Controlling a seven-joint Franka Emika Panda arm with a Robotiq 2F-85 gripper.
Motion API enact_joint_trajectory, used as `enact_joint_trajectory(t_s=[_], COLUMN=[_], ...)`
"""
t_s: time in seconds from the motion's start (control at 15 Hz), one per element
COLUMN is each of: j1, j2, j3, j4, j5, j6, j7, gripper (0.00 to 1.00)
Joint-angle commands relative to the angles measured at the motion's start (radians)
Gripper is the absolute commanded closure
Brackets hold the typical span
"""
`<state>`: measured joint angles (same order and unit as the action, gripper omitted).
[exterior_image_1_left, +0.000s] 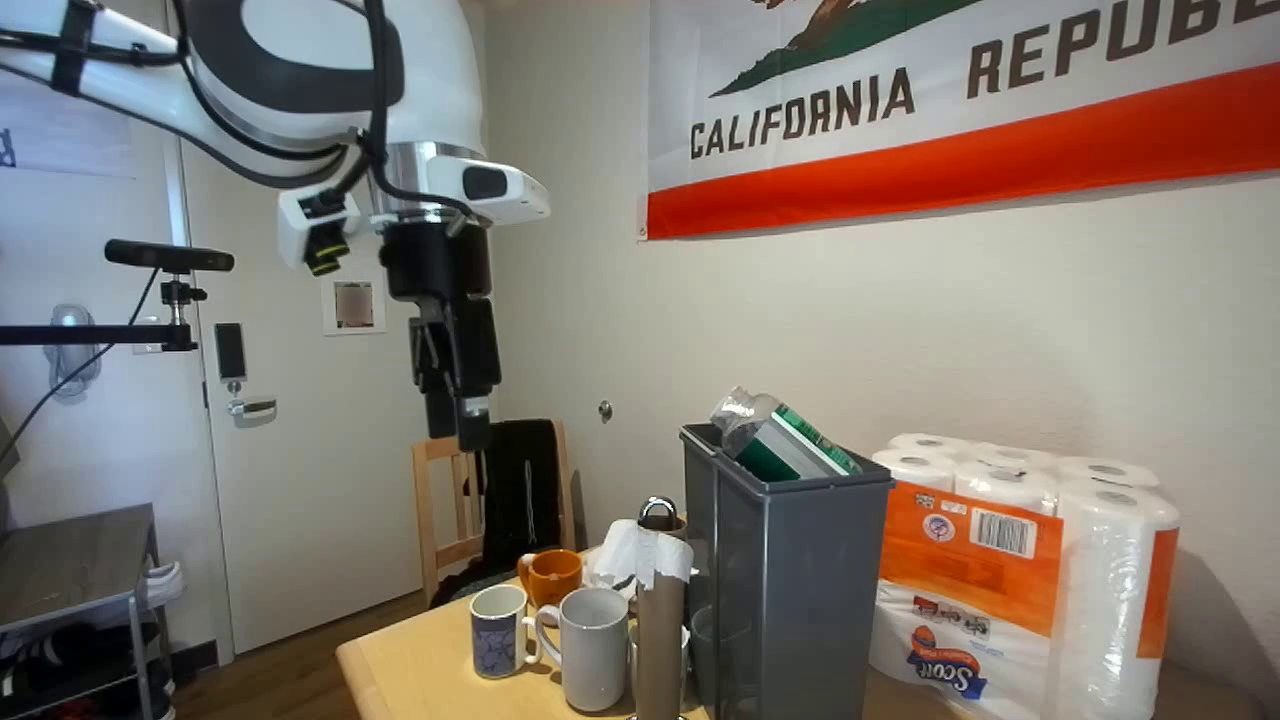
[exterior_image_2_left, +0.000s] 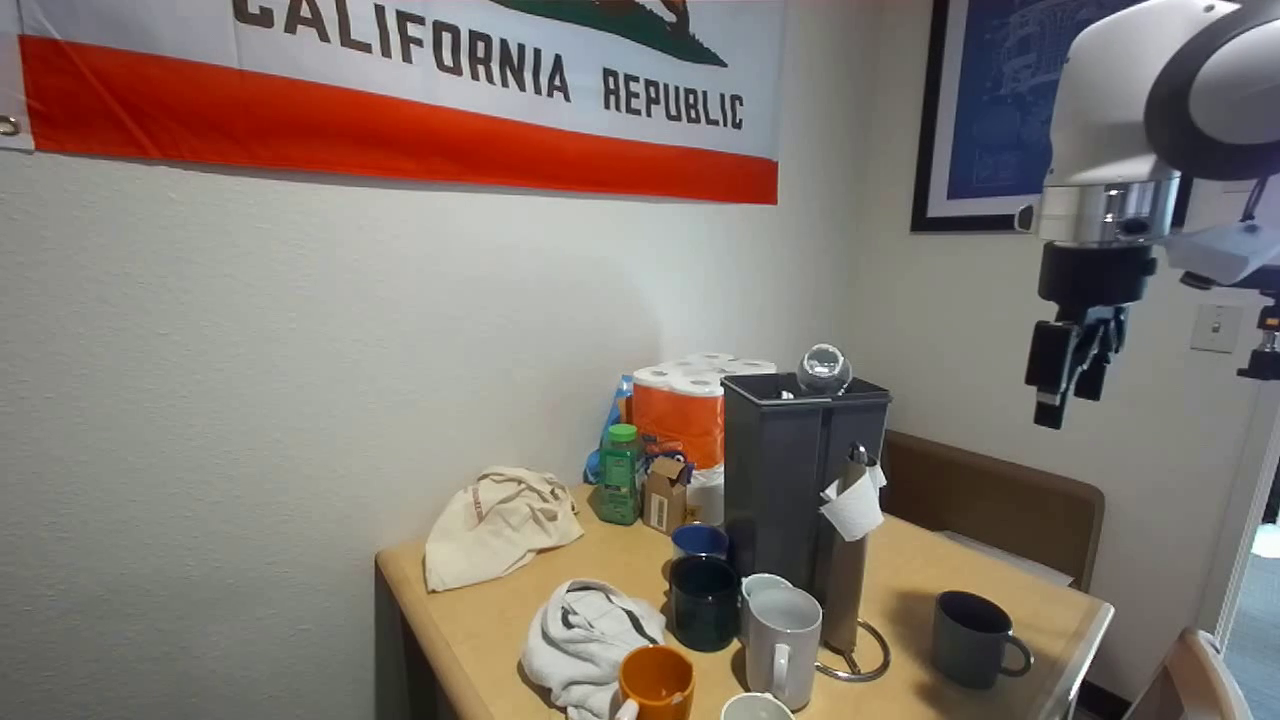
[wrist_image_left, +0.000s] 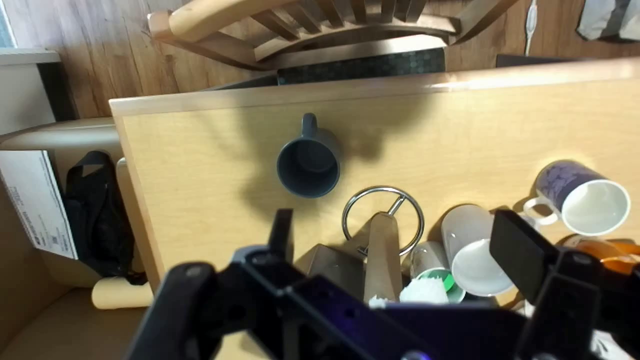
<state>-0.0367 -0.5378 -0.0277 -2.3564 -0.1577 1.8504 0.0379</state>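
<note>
In an exterior view, the white arm (exterior_image_1_left: 440, 90) fills ten to eleven o'clock, its wrist bent so the gripper (exterior_image_1_left: 456, 420) points straight toward six, well above the table (exterior_image_1_left: 420, 660). In an exterior view, the arm hangs at two o'clock; the dark mug (exterior_image_2_left: 965, 640) stands upright on the table, at seven o'clock from the fingertips (exterior_image_2_left: 1048, 412). In the wrist view, the fingers (wrist_image_left: 520, 252) stand wide apart, with the cardboard tube (wrist_image_left: 383, 250) in line with the gap; the mug is between ten and eleven from their middle, handle toward twelve.
</note>
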Motion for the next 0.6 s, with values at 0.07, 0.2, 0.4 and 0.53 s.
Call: enact_joint_trajectory(t_s=[0.07, 0.2, 0.4, 0.53], j1=[-0.052, -0.070, -0.091, -0.102], j2=[0.131, 0.184, 0.256, 0.297], j3=[0.039, 0.050, 0.059, 0.063], j4=[0.008, 0.010, 0.013, 0.017], j5=[-0.046, -0.086, -0.147, -0.186], j6=[0.181, 0.262, 0.369, 0.425], j7=[0.181, 0.260, 0.375, 0.456], gripper=[0.00, 0.00, 0.00, 0.00])
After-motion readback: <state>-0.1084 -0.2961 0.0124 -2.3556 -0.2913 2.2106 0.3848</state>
